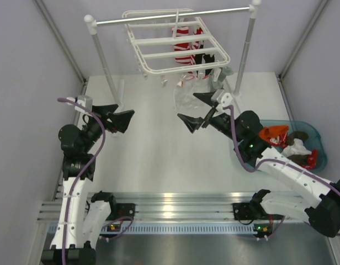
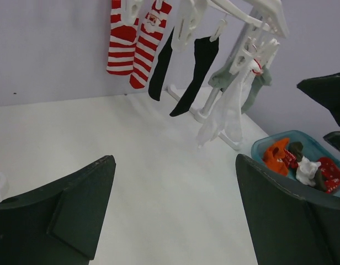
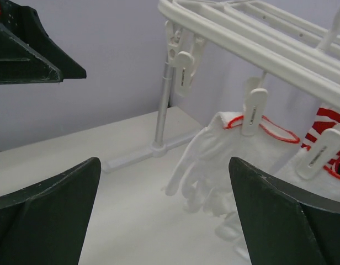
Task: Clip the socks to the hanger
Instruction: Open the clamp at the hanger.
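Observation:
The white hanger (image 1: 175,47) hangs from the silver rail at the back. Clipped under it are red-and-white striped socks (image 2: 123,41), black socks (image 2: 195,74), a grey pair (image 2: 258,91) and white red-trimmed pieces (image 3: 225,149). Loose socks, one of them orange (image 1: 274,134), lie in the blue bin (image 1: 319,146). My right gripper (image 1: 200,110) is open and empty, just in front of and below the hanger (image 3: 258,33), facing the white pieces. My left gripper (image 1: 121,118) is open and empty over the table's left side.
The rail's white posts stand at the back left (image 1: 106,61) and back right (image 1: 244,52), with their feet on the table. Empty clips (image 3: 184,69) dangle from the hanger's near corner. The bin also shows in the left wrist view (image 2: 258,149).

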